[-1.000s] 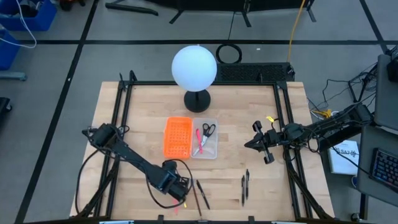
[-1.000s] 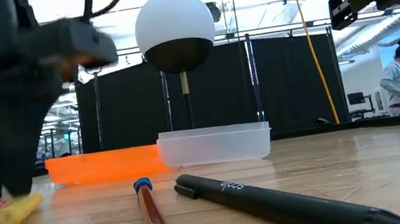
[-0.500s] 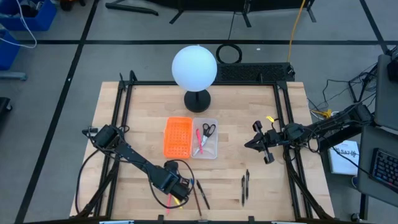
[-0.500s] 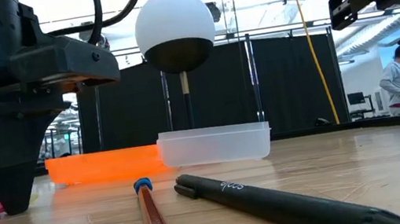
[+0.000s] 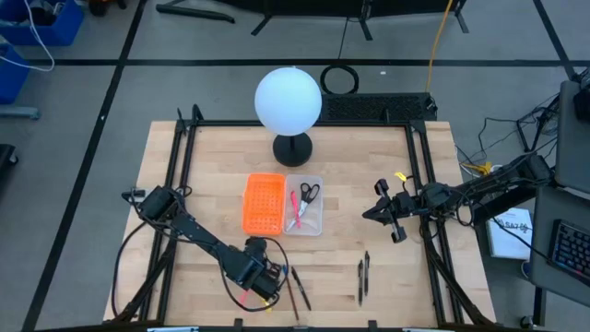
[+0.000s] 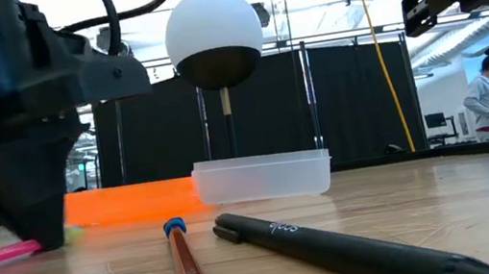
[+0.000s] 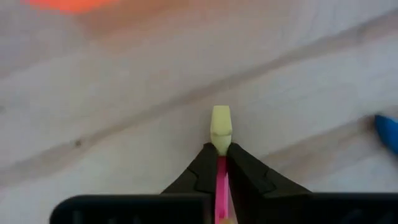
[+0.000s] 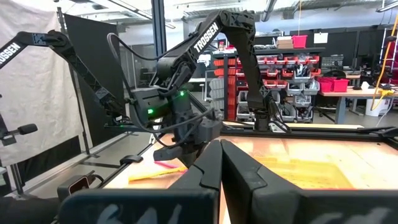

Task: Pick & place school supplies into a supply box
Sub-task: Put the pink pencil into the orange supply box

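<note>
A: The left gripper (image 7: 219,158) is down at the near edge of the table (image 5: 387,267), its fingers pressed together on a pink pen (image 7: 220,186) and a yellow pen (image 7: 220,127), whose tip pokes out past the fingertips.

B: So which step is this?

A: I'd judge the pick is made and the carry is next. In the low view both pens lie close to the wood beside the gripper, so they are barely lifted, if at all.

B: And the supply box (image 5: 314,224)?

A: Mid-table, just beside the orange tray (image 5: 263,203), already holding the scissors (image 5: 309,192) and a pink pen. The next move calls for a lift clear of the brown pencil (image 6: 187,272) and black pen (image 6: 338,244) lying nearby.

B: The right gripper (image 5: 388,213)?

A: It waits above the table's right side, fingers together on nothing.
</note>
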`<state>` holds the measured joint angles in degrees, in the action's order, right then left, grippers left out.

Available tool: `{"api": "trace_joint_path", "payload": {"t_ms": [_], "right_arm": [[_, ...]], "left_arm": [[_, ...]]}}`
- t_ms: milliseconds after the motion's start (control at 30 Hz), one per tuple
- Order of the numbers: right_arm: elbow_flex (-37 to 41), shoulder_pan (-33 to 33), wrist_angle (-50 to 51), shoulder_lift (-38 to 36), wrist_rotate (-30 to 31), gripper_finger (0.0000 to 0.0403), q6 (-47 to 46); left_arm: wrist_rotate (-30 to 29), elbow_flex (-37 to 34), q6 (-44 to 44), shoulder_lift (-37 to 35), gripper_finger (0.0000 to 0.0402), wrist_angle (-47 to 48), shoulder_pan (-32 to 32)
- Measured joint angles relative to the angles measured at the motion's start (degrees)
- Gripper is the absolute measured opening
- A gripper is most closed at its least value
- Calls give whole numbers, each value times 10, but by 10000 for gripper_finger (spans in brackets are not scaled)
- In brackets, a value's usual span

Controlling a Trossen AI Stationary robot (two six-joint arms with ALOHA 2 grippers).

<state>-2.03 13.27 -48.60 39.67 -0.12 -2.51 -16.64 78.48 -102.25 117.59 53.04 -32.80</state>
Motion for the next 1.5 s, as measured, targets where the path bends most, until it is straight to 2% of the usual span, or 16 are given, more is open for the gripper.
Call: {"api": "trace_joint_path", "payload": {"t_ms": [200,567,767,900,1100,1267,1500], "right_arm": [[0,0,0,0,0,0,1],[0,0,0,0,0,0,2],[0,0,-2,1,0,0,2],[0,0,-9,1,0,0,2],[0,-1,-9,0,0,0,4],[0,-1,-9,0,0,0,11],[0,-1,-6,0,0,0,19]], "left_arm": [[-89,2,7,-25,13,15,4],[-124,3,58,-109,13,4,7],[-186,4,106,-181,19,-52,42],[-176,5,214,-197,14,-135,100],[-115,5,344,-193,13,-250,201],[-113,5,365,-183,19,-249,270],[-84,5,363,-112,15,-281,323]]}}
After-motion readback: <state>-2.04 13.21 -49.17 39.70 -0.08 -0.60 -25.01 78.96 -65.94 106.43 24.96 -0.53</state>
